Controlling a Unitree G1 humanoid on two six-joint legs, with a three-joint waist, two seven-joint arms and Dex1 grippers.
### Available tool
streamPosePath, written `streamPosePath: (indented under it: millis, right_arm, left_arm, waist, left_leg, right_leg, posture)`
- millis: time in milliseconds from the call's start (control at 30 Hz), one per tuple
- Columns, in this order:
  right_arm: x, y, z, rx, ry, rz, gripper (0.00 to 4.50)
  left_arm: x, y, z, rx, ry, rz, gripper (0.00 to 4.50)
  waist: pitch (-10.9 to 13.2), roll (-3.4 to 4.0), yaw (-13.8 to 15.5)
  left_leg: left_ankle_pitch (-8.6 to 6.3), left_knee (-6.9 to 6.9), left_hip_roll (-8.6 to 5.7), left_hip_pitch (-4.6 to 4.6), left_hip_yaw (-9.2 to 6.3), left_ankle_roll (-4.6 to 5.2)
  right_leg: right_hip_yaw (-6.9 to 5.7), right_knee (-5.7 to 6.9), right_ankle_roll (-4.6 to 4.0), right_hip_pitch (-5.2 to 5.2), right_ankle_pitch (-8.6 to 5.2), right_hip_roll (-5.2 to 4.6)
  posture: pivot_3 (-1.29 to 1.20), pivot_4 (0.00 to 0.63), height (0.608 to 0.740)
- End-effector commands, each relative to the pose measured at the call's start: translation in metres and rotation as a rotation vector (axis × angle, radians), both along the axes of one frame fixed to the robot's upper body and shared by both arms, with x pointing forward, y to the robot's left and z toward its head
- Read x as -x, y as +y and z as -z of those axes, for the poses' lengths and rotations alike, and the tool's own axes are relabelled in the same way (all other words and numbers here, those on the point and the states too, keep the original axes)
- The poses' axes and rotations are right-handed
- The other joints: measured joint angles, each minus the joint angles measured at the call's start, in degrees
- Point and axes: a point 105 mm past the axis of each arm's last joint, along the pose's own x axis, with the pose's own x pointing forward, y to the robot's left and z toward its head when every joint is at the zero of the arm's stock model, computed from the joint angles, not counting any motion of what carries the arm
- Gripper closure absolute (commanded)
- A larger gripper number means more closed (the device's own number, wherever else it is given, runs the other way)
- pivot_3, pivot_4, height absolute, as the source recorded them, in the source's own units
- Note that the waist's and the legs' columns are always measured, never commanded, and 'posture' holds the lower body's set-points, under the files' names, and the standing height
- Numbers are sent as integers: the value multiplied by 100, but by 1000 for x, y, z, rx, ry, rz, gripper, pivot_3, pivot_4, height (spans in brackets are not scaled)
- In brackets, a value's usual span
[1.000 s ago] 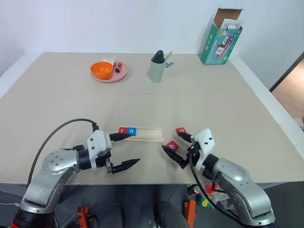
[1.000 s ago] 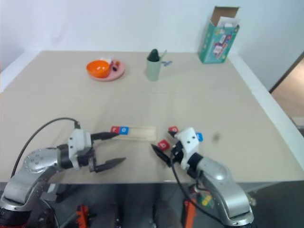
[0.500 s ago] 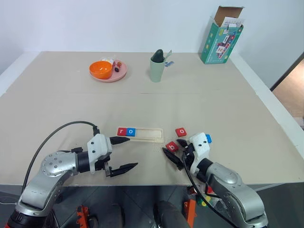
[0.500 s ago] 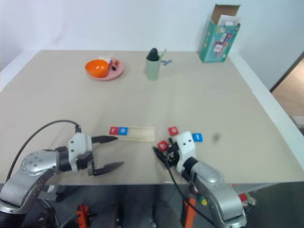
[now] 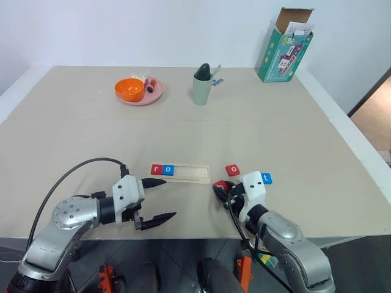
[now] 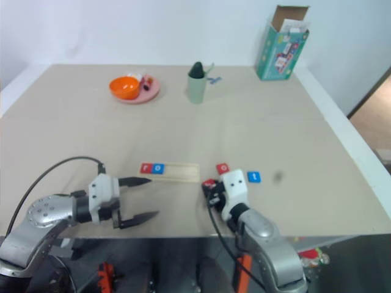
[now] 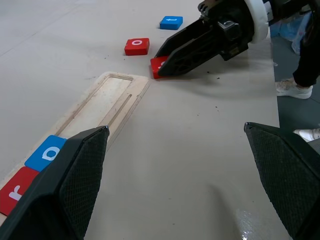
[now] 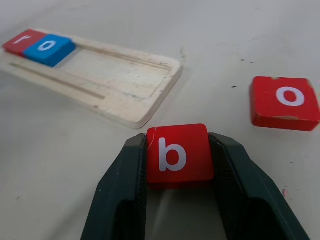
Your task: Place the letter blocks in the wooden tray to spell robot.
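Near the desk's (image 5: 256,122) front edge, the wooden tray (image 5: 189,173) holds a red r tile (image 5: 157,169) and a blue o tile (image 5: 168,170) at its left end, the remaining groove bare. The right end effector (image 8: 179,159) clamps the red b tile (image 8: 177,153) just off the tray's right end (both fingers touch its sides). A red o tile (image 5: 233,170) and blue t tile (image 5: 266,178) lie beside it. The left end effector (image 5: 160,199) stands spread wide, released, before the tray's left end. The desk's middle lies free.
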Motion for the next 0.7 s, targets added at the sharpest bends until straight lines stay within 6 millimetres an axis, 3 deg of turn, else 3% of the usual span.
streamPosePath:
  millis: [33,200,400,500,700]
  right_arm:
    - [-5,-6,-6,17,-3,82,3286]
    - [-12,-16,-10,35,13,139,3286]
    - [-6,-12,-5,17,64,124,3286]
    - [-3,-9,-8,1,64,113,1846]
    - [3,-2,-18,4,65,81,28]
  left_arm:
    - [2,-6,-9,2,-55,30,0]
    - [2,-6,-7,-7,-58,34,0]
    - [1,-4,-5,-31,-67,45,0]
    - [2,-5,-3,-38,-69,55,0]
    - [6,-7,5,-61,-65,82,0]
  waist:
    - [0,-1,0]
    - [-1,-1,-1]
    - [-2,-2,-2]
    - [-2,-2,-3]
    - [-2,-2,-5]
  left_leg:
    - [0,0,0,0,1,0]
    - [1,-1,0,-1,3,-1]
    - [0,-9,0,-1,0,-1]
    - [0,-13,0,-1,-4,-1]
    - [0,-15,-1,-2,-4,-1]
  right_leg:
    - [1,0,0,0,0,0]
    - [2,-1,0,-2,0,-1]
    - [-3,-2,2,-3,-3,0]
    - [-5,-2,0,-3,-6,1]
    - [-4,-2,1,-4,-9,-1]
  posture:
    - [0,150,740]
    - [0,150,740]
    - [0,150,740]
    - [0,150,740]
    - [0,150,740]
